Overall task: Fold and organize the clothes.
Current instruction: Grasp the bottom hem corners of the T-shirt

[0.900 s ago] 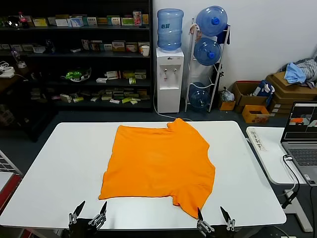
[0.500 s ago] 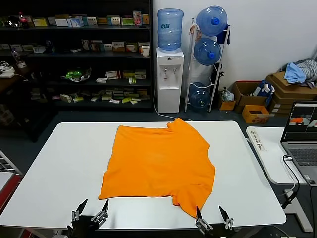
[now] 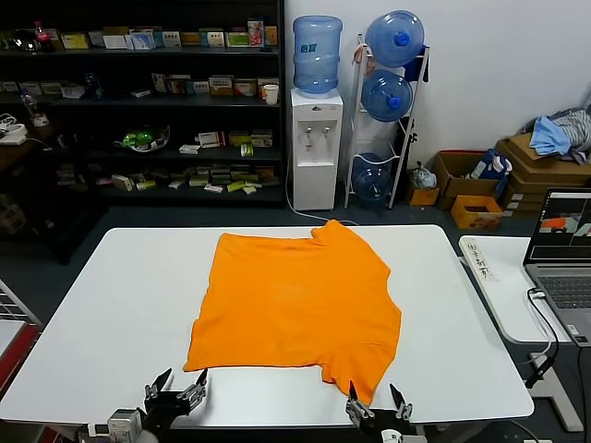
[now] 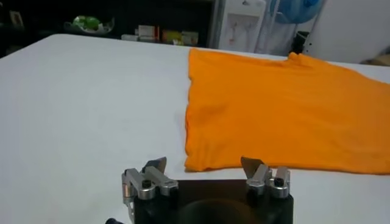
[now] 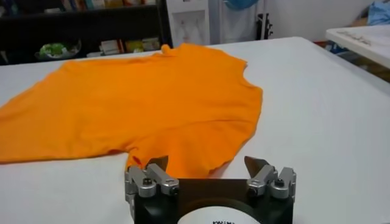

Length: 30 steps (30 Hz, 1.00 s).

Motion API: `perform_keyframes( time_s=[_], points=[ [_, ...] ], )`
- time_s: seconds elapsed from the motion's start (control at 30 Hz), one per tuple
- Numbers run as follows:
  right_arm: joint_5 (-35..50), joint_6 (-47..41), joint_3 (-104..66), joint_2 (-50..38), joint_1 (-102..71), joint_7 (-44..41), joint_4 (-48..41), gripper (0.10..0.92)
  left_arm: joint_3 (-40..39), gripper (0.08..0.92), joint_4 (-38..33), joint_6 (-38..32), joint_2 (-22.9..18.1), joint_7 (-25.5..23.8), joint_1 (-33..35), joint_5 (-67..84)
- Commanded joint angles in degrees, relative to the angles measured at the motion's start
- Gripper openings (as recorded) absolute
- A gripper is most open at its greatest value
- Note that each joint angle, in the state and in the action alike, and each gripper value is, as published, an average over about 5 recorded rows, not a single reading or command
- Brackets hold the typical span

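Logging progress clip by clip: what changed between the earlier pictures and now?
Both open grippers crept forward toward the bright orange short-sleeved T-shirt: left gripper nears its hem corner, right gripper shifted left to the lower sleeve. Nothing grasped. The shirt lies unmoved on the white table.

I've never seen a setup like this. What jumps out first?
A bright orange T-shirt lies spread on the white table. At the near edge two open metal claws face it: the left gripper by the shirt's left corner, the right gripper at its lower right flap.

You have the T-shirt [image 3: 297,309] lying mid-tabletop [image 3: 120,286]. Your left hand [image 3: 175,392] sits just before its near-left corner, your right hand [image 3: 374,406] just before its near-right sleeve.
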<state>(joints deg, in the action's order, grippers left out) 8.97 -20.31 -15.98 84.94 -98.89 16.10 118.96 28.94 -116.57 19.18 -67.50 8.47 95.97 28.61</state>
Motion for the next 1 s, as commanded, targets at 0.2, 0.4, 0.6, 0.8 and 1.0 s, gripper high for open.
perform_keyframes(
  time_s=[0.2, 0.4, 0.6, 0.8, 1.0],
  points=[
    [-0.27, -1.79, 1.64, 1.02, 1.73, 1.17, -1.45, 0.823, -0.53, 0.823, 3.43, 1.42, 0.33, -0.09, -3.75, 1.37],
    [-0.69, -1.37, 1.68, 0.94, 1.27, 0.92, -1.17, 0.732, -0.75, 0.821, 3.69, 0.99, 0.00, -0.14, -4.07, 1.24],
    [-0.93, -0.91, 1.47, 0.83, 0.92, 0.81, -1.09, 0.567, -0.87, 0.739, 3.96, 0.31, 0.02, -0.15, -4.21, 1.08],
    [-0.94, -0.46, 1.36, 0.83, 0.43, 0.79, -0.82, 0.385, -1.14, 0.566, 4.30, 0.03, -0.10, 0.07, -4.17, 0.65],
    [-0.93, 0.19, 1.25, 0.60, -0.17, 0.62, -0.18, 0.212, -1.04, 0.393, 4.33, -0.41, -0.05, 0.22, -4.18, 0.24]
  ],
)
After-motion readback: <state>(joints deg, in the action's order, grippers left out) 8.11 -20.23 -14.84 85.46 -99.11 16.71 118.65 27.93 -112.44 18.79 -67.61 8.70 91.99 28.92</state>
